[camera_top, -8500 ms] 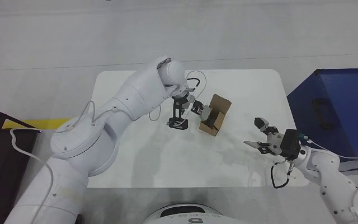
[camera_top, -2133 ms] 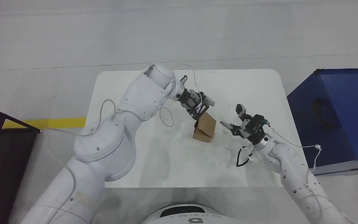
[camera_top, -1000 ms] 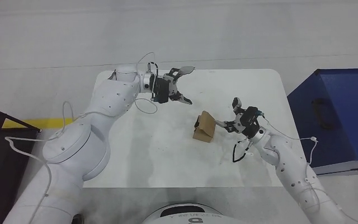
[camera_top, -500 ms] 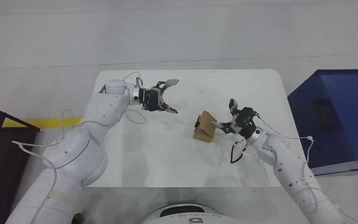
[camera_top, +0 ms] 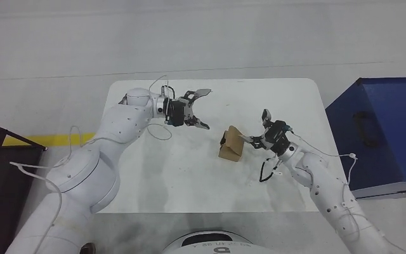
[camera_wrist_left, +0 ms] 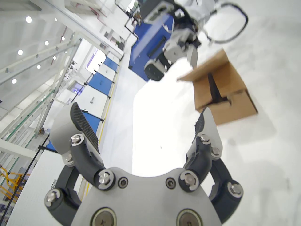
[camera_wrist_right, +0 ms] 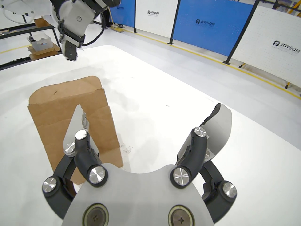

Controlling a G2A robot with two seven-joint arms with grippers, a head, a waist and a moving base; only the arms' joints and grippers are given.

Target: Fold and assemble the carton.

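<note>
The brown carton (camera_top: 232, 145) stands partly folded near the middle of the white table, one flap raised. My right gripper (camera_top: 256, 129) is open just to its right. In the right wrist view one finger lies in front of the carton (camera_wrist_right: 68, 104) wall and the other is over bare table; I cannot tell whether it touches. My left gripper (camera_top: 204, 109) hovers open and holds nothing, left of and behind the carton, well apart from it. The left wrist view shows the carton (camera_wrist_left: 223, 90) ahead, its seam gaping dark, with the right gripper (camera_wrist_left: 178, 55) behind it.
The white table (camera_top: 190, 178) has bare surface all around the carton. A blue bin (camera_top: 374, 133) stands off the table's right side. Blue and white partition panels (camera_wrist_right: 207, 22) stand in the room beyond.
My left gripper let go of the carton and pulled away to the left, then came slightly back to the right. My right gripper closed in on the carton's right side and stays there.
</note>
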